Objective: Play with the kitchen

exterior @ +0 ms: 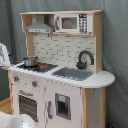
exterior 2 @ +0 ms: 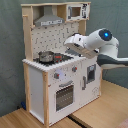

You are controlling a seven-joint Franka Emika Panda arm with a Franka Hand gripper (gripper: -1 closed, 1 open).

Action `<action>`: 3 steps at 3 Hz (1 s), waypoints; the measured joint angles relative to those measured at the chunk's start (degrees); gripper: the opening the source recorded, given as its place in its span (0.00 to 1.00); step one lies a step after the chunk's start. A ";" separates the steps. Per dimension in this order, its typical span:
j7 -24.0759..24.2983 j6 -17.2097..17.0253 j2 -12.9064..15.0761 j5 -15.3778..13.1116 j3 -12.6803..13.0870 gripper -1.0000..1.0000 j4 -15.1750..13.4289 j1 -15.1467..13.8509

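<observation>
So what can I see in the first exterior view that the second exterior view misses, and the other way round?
Only the first exterior view shows the grey sink and black faucet openly; in the second exterior view the robot arm covers that area. Only the second exterior view shows that arm reaching over the counter, plus much of the wooden tabletop. Both exterior views share the kitchen, its small pot on the stovetop, the hood and microwave.

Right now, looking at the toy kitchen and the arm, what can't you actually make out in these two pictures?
- Gripper: in the first exterior view only a white part shows at the left edge.
- Sink and faucet: hidden behind the arm in the second exterior view.
- Pot contents: too small in both exterior views.
- Knob markings: blurred.
</observation>
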 joint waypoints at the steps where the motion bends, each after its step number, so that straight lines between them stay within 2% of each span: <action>1: -2.03 -0.23 5.05 0.00 1.51 1.00 2.53 -2.09; 3: -6.78 -1.78 14.45 0.00 4.30 1.00 6.56 -7.05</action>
